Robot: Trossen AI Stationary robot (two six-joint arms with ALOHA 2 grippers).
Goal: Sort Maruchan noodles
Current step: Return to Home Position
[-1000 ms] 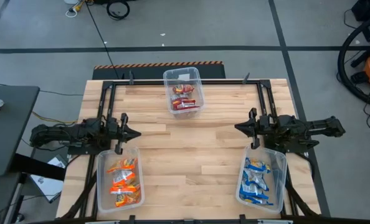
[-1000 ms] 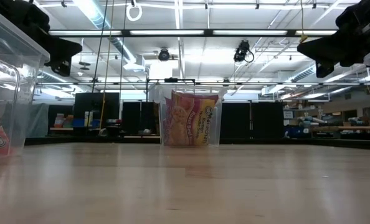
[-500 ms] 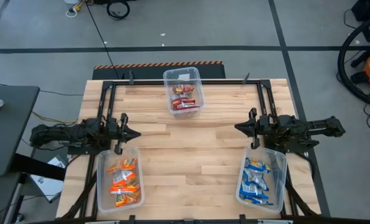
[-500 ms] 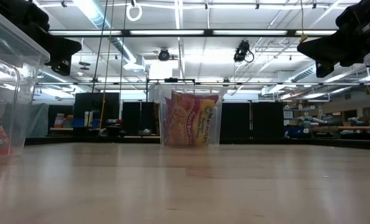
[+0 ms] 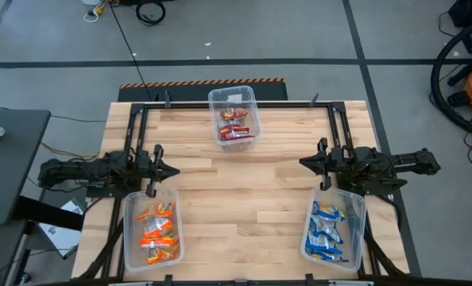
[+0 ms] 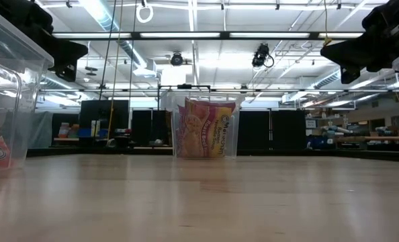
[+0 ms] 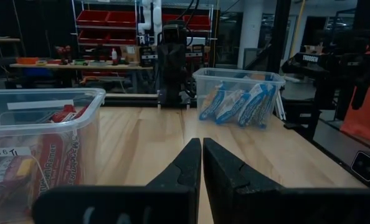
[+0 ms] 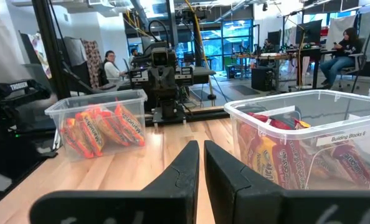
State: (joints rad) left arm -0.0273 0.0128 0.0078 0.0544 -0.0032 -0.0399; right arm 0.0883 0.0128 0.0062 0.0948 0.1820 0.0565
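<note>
Orange packets [image 5: 156, 230] lie in a clear bin [image 5: 175, 213] at the near left. Red packets [image 5: 235, 127] lie in a clear bin [image 5: 253, 107] at the far middle. Blue packets [image 5: 328, 230] lie in a clear bin [image 5: 358, 208] at the near right. My left gripper [image 5: 175, 170] is shut and empty above the table's left side, just beyond the orange bin. My right gripper [image 5: 303, 163] is shut and empty above the table's right side, just beyond the blue bin. Both point toward the table's middle. The left wrist view shows the blue packets [image 7: 238, 104]. The right wrist view shows the orange packets [image 8: 104, 130].
A black frame [image 5: 236, 104] runs along the table's far edge and down both sides. Bare wood [image 5: 240, 199] lies between the two grippers and the bins. People sit in the room beyond the table in the right wrist view [image 8: 344, 53].
</note>
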